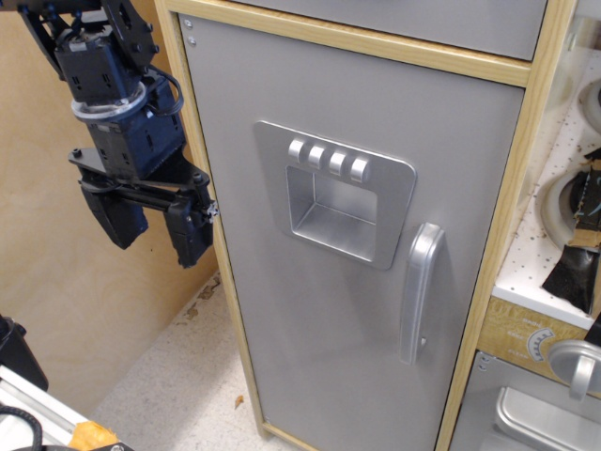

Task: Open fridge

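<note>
The fridge (319,310) is a tall toy cabinet with a light wood frame and a big grey door. The door looks closed, flush with the frame. A curved silver handle (419,291) runs down the door's right side. A recessed silver dispenser panel (335,193) with a row of round buttons sits in the door's upper middle. My gripper (155,225) hangs at the left, beside the fridge's left wooden edge and well left of the handle. Its two black fingers point down with a gap between them, open and empty.
A wooden board (84,319) stands behind the gripper at the left. A second grey panel (441,23) sits above the door. To the right are a white pegboard counter (554,254), a knob (537,346) and a lower oven door handle (580,366). The speckled floor (178,385) lies below.
</note>
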Tool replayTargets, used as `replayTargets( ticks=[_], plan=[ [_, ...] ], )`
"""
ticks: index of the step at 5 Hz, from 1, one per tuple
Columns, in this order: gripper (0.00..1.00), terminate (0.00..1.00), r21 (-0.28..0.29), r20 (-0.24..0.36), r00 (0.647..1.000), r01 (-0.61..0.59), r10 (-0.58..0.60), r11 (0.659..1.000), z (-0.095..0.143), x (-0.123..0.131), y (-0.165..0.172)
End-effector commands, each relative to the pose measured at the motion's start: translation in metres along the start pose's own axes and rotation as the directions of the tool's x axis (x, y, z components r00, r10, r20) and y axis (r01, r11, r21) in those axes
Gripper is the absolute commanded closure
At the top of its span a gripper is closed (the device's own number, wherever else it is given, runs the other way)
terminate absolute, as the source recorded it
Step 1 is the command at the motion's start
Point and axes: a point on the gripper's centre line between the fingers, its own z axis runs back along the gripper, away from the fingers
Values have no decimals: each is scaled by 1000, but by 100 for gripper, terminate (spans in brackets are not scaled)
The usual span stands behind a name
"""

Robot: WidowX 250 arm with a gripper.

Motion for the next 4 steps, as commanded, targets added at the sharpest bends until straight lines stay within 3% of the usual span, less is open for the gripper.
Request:
replayTargets(
  ticks=[1,2,4],
  plan=[
    [0,0,0,0,1000,0,0,1000,0,0,0],
    [0,0,-9,-13,999,46,-46,999,1,11,-28],
    [0,0,-17,53,996,77,-76,997,-16,29,-105]
  ],
)
